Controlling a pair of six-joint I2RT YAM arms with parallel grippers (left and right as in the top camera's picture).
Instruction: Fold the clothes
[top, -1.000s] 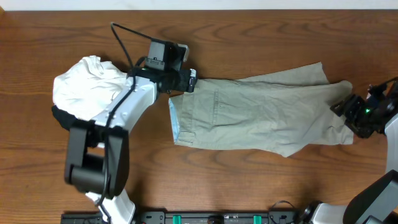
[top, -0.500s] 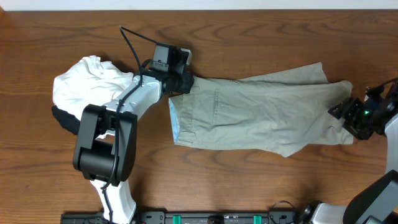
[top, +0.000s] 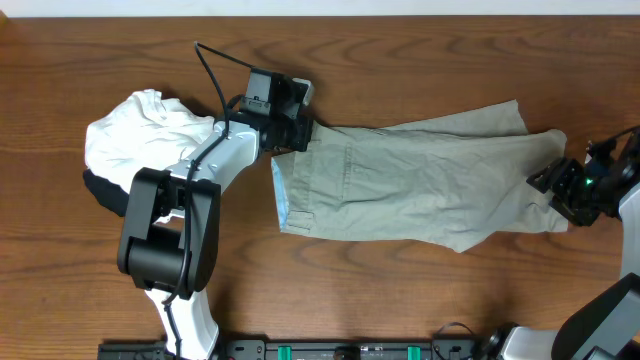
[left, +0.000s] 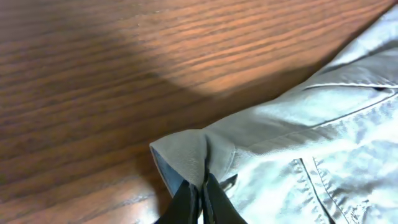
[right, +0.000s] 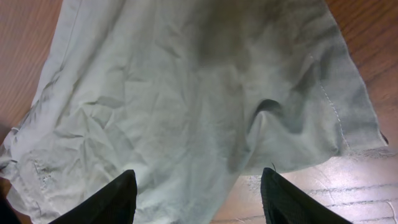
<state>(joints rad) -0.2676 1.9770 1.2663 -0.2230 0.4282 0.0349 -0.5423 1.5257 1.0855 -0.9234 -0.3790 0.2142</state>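
Overhead: the trousers (top: 410, 185) lie flat across the centre and right of the counter (top: 400, 60), where they lay half a second ago. The left arm (top: 215, 165) has edged slightly rightward at the waistband's upper-left corner. The right arm (top: 600, 190) keeps its place at the leg ends.

Left wrist: the left jaws are closed, pinching a raised fold of waistband.

Right wrist: the right jaws stand wide apart above the rumpled hems.

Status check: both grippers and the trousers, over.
Left gripper shut on trousers at waistband corner. Right gripper open over leg hem. Lying flat, not yet folded. White garment apart, not in the way.
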